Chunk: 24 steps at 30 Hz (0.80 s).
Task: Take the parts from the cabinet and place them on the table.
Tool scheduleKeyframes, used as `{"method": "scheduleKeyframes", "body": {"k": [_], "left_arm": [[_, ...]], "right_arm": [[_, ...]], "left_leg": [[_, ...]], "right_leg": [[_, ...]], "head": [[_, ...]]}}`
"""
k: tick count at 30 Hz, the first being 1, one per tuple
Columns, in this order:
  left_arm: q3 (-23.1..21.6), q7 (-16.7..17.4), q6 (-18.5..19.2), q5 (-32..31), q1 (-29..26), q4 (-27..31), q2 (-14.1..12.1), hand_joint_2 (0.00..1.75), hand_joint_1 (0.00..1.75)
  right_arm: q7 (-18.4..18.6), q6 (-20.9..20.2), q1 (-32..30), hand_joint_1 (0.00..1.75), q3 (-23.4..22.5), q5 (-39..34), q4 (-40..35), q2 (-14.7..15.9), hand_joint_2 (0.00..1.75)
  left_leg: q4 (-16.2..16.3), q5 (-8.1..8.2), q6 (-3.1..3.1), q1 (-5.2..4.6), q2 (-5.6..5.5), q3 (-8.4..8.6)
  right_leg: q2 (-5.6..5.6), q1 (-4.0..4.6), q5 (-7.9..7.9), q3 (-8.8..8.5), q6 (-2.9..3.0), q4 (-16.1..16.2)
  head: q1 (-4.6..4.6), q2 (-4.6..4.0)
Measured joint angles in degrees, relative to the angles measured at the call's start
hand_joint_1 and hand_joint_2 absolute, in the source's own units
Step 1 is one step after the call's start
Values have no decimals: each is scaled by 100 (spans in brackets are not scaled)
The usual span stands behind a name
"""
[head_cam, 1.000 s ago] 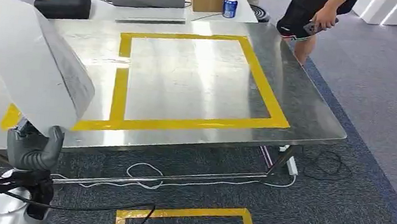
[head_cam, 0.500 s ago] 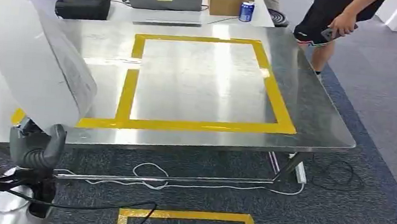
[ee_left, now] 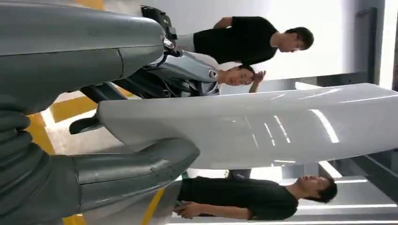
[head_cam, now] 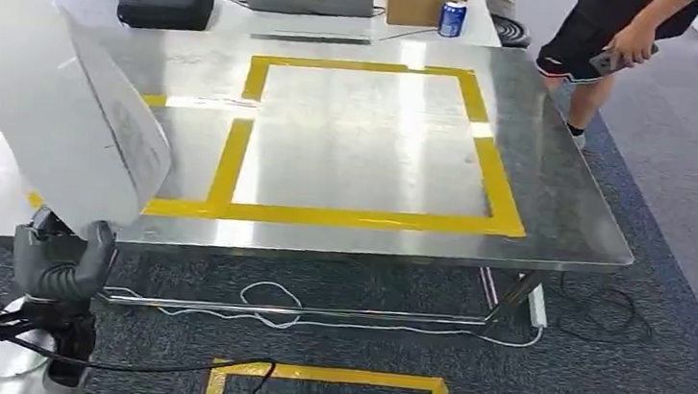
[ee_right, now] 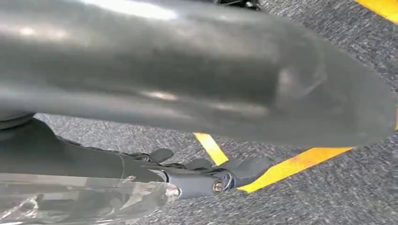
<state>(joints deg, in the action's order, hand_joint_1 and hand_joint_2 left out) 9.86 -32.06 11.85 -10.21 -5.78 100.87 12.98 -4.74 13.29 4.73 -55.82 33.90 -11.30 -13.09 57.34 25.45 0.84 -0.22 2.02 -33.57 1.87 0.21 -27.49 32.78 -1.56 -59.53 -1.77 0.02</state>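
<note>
- The left hand (head_cam: 59, 261) is gripping a large white panel part (head_cam: 64, 112) — thumb (ee_left: 136, 168) and fingers clamping its lower edge, holding it upright beside the steel table (head_cam: 557, 207).
- The right hand (ee_right: 206, 176) is hanging over grey carpet (ee_right: 328, 197) — its finger state I cannot tell.

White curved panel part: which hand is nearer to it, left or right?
Left. The left hand grips the white curved panel part at its lower edge. The right hand hangs low over the grey carpet, apart from the part.
</note>
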Motion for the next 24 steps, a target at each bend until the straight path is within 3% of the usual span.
{"method": "scheduleKeyframes", "body": {"k": [3, 4, 5, 6, 8, 10, 12, 14, 20, 24], "left_arm": [[-13, 11, -2, 0, -33, 15, 6, 175, 175], [-22, 17, -2, -4, -43, 22, 15, 175, 175], [-43, 17, -4, 0, -23, 28, 17, 175, 175], [-59, 17, -13, -2, -26, 31, 20, 175, 175], [-66, 28, -15, 0, -34, 31, 17, 175, 175], [-76, 35, -17, 2, -32, 31, 17, 175, 175], [-85, 35, -20, 2, -32, 31, 11, 175, 175], [-87, 35, -22, 4, -32, 31, 4, 175, 175], [-85, 50, -61, 15, -30, 31, -9, 175, 175], [-83, 254, -225, -107, -16, 28, -7, 175, 175]], "right_arm": [[0, 2, 5, 0, 0, -11, 0, 0, 0], [2, 6, 2, 0, -2, -24, -2, 4, 0], [11, 11, 5, 0, -4, -35, -2, 7, 0], [33, 15, 16, 0, -9, -37, -2, 13, 0], [44, 22, 20, 0, -33, -37, -2, 13, 0], [46, 24, 15, 0, -44, -35, -2, 13, 0], [48, 26, 9, 0, -55, -35, -2, 13, 0], [50, 26, 10, 0, -68, -28, -2, 13, 0], [61, 20, 11, 0, -83, -9, -2, 13, 0], [112, 15, 11, 0, -85, 0, -2, 13, 0]], "left_leg": [[-19, -22, -17, -13, -91, -27], [-83, -83, 35, 18, -102, 30], [-99, -77, 74, 25, -107, 44], [-99, -67, 49, 23, -118, 45], [-97, -52, 21, 9, -120, 56], [-94, -50, 0, -3, -117, 49], [-89, -47, -25, -14, -113, 41], [-86, -46, -26, -19, -112, 40], [-87, -53, -41, -16, -113, 43], [-90, -60, -37, -5, -113, 44]], "right_leg": [[100, -8, 33, -57, -79, 116], [105, 9, 16, -51, -43, 142], [100, 23, 34, -88, 169, 196], [107, 31, 14, -97, 231, 192], [104, 23, 45, -114, 194, 213], [98, 8, 94, -125, 84, 248], [90, -3, 115, -157, 25, 266], [88, -19, 106, -165, -79, 282], [88, -18, 109, -161, -101, 284], [87, -8, 109, -157, -100, 279]], "head": [[15, 0], [4, 0], [76, 0], [90, 0], [96, 0], [94, 0], [92, 0], [94, 0], [90, 0], [92, 0]]}}
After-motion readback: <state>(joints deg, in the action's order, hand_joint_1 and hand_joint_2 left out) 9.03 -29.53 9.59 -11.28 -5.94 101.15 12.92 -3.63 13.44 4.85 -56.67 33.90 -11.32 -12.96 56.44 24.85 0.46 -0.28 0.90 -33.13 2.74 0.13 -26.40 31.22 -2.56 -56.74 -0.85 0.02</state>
